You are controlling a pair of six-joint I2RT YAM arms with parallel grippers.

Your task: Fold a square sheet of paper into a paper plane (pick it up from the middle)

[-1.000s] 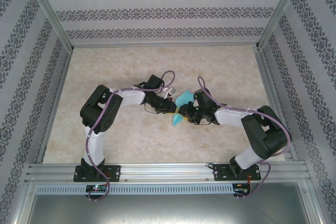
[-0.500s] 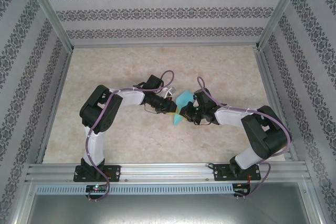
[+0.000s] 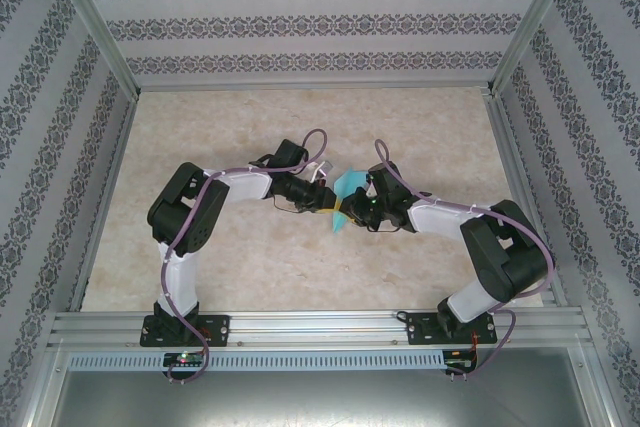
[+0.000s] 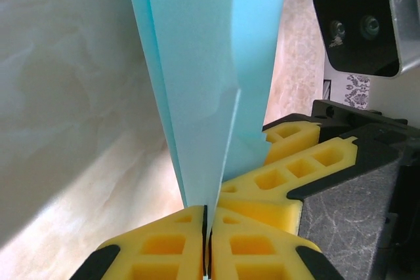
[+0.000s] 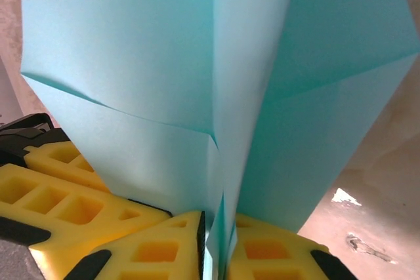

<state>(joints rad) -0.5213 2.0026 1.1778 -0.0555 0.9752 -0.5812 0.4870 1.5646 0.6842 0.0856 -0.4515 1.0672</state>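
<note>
Turquoise-blue paper sheet (image 3: 345, 199), folded into creased layers, is held over the marbled table (image 3: 250, 127) at the centre of the workspace, where both arms meet tip to tip.

Top external view: the left gripper (image 3: 325, 199) reaches in from the left and the right gripper (image 3: 353, 209) from the right. The paper sits between them; finger contact is too small to resolve here.

Left wrist view: the two yellow fingers (image 4: 167, 240) are pressed together with the lower edge of the paper pinched in the seam. The sheet rises as a narrow, tapered double layer. The opposing yellow fingers and a camera housing (image 4: 364, 24) stand just beside it on the right.

Right wrist view: the yellow fingers (image 5: 157, 250) are clamped on the central fold. The broad faces of the sheet show here, with diagonal creases spreading to both sides.
</note>
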